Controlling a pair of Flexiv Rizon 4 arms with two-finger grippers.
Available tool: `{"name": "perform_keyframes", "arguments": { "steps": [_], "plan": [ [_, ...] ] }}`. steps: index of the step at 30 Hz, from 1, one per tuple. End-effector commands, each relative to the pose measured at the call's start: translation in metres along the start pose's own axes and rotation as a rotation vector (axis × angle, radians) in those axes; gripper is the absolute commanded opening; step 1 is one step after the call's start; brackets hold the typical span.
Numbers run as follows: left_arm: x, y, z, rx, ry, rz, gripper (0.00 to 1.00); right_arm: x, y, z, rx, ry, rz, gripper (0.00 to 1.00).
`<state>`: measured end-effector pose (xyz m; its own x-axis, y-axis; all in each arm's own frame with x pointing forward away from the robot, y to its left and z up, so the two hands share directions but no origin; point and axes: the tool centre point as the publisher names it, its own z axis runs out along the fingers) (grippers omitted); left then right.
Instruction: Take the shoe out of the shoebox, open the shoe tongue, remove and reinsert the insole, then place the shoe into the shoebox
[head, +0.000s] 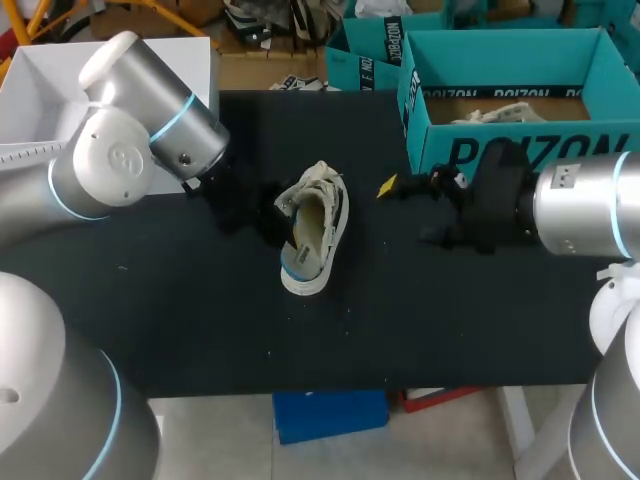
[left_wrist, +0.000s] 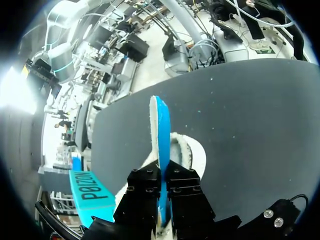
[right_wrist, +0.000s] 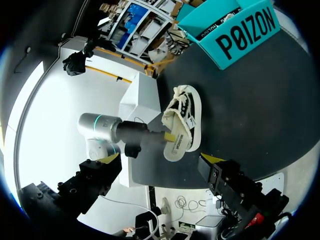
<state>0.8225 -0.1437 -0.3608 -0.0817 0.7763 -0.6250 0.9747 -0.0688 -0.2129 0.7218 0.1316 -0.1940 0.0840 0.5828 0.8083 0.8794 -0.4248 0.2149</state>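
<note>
head view: shoe (head: 315, 228) lies mid black table (head: 200, 320), apart from the teal shoebox (head: 450, 150). our left gripper (head: 262, 212) sits at its opening, fingers hidden here. our right gripper (head: 400, 186) is between shoe and box, touching neither.
left wrist view: fingers pinched tight on the blue-and-white insole (left_wrist: 159, 125), which stands on edge against the shoe.
right wrist view: right gripper spread wide, holding nothing, shoe ahead of it.
</note>
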Motion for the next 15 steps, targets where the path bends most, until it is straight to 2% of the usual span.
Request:
{"name": "perform_keyframes", "arguments": {
  "steps": [1,15],
  "plan": [
    [0.0,0.003,0.004,-0.004,-0.003,0.0,0.0,0.0,0.0,0.0,0.0,-0.001,0.0,1.0],
    [-0.007,0.016,0.009,-0.041,-0.013,0.001,0.0,0.0,0.0,0.0,0.0,-0.001,0.0,1.0]
  ]
}}
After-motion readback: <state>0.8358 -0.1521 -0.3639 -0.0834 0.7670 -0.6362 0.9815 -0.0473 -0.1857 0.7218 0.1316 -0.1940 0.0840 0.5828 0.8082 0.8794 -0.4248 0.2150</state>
